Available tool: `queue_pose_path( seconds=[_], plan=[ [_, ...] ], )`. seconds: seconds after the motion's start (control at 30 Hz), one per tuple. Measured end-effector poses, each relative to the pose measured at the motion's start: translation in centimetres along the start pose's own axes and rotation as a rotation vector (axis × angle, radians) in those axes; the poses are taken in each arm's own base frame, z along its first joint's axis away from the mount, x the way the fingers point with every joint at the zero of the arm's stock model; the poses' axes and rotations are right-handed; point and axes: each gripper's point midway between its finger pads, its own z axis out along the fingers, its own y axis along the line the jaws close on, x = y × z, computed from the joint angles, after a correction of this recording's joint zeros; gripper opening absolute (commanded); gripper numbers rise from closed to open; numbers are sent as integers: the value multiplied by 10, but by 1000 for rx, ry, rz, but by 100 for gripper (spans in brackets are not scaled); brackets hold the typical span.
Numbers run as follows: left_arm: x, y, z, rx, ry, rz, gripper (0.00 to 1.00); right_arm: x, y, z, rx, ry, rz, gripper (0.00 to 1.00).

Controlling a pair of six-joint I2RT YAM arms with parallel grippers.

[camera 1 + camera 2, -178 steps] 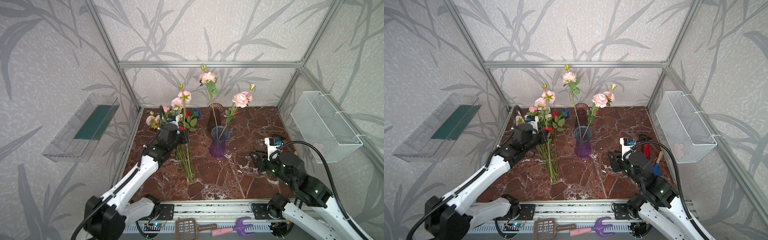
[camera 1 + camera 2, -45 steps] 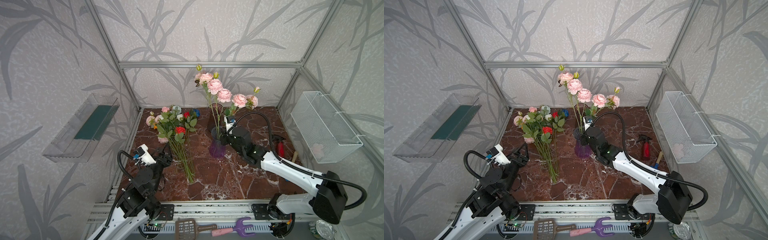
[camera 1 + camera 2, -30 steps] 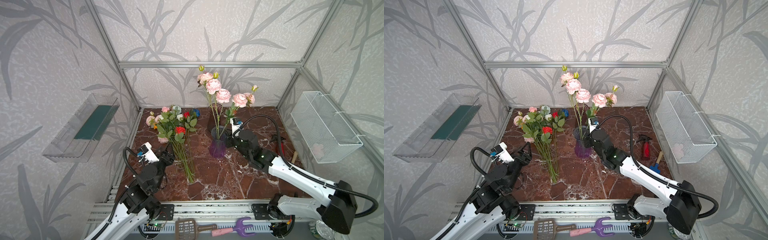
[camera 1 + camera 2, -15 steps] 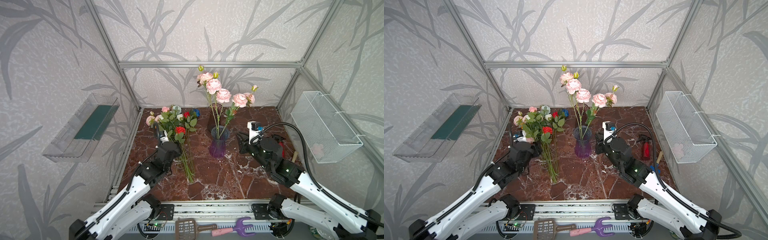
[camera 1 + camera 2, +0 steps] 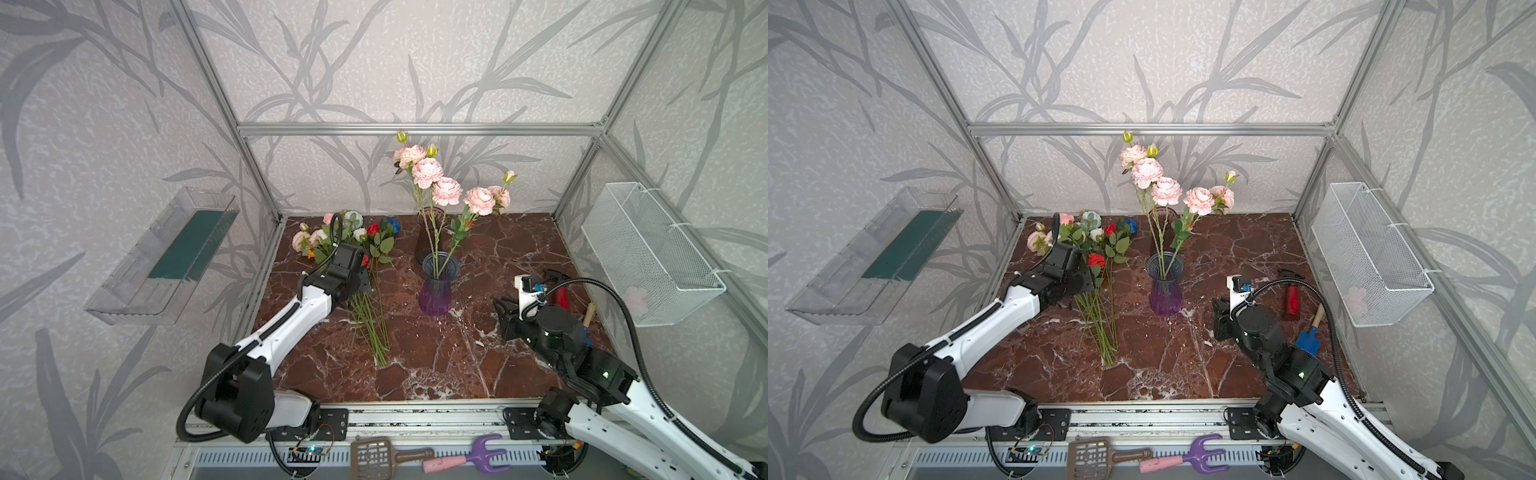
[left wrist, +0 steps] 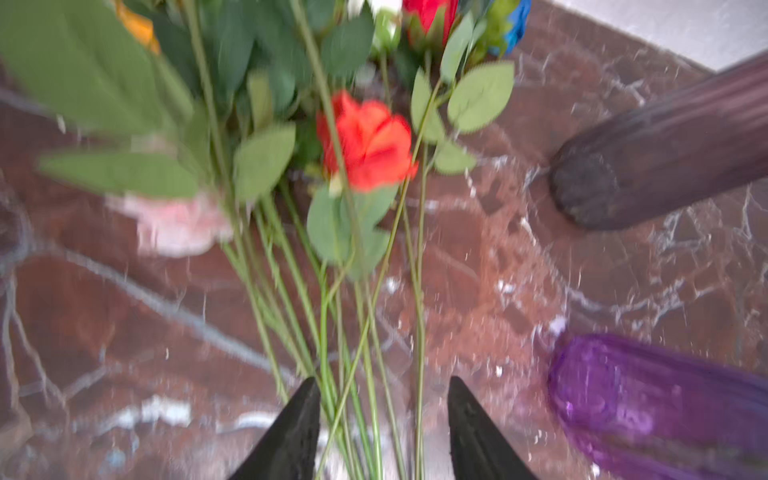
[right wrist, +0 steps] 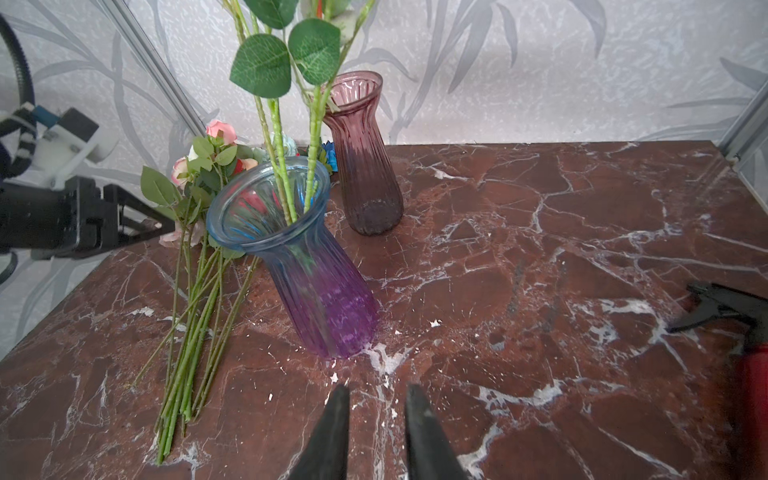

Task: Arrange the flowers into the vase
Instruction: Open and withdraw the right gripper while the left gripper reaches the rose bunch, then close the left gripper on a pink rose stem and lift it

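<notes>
The vase [image 5: 436, 286] [image 5: 1165, 286] is clear glass, blue at the rim and purple at the base, and stands mid-table with three pink peony stems [image 5: 446, 191] in it. The other flowers [image 5: 370, 320] lie in a bunch to its left, stems toward the front, with a red rose [image 6: 365, 141] among them. My left gripper [image 6: 383, 384] [image 5: 361, 291] is above the bunch, its jaws apart with several green stems below them. My right gripper [image 7: 378, 388] [image 5: 500, 305] hovers right of the vase [image 7: 307, 274], narrowly open and empty.
A second, dark mauve vase [image 5: 430, 232] [image 7: 363, 166] stands empty behind the blue one. A red spray bottle [image 5: 1292, 299] and blue trowel [image 5: 1308, 338] lie at the right. A wire basket [image 5: 648, 253] hangs on the right wall, a clear shelf [image 5: 166, 257] on the left.
My left arm has reached from beside the lying bunch to above it and its jaws have narrowed. My right arm has drawn back from the vase to the right.
</notes>
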Motion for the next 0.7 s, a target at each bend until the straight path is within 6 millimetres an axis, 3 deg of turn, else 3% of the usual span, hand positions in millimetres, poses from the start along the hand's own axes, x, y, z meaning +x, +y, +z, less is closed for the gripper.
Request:
queue_pose_path(
  seconds=[0.1, 0.23, 0.5, 0.7],
  plan=[
    [-11, 1, 20, -36, 31, 3, 40, -1, -5, -8, 6, -14, 14, 26],
    [-10, 10, 44, -103, 103, 19, 36, 0, -11, -15, 21, -20, 22, 26],
    [-17, 10, 74, -141, 181, 42, 24, 6, -16, -18, 36, -1, 14, 26],
    [-1, 17, 94, -182, 252, 59, 21, 8, -18, -19, 47, 5, 11, 26]
  ],
)
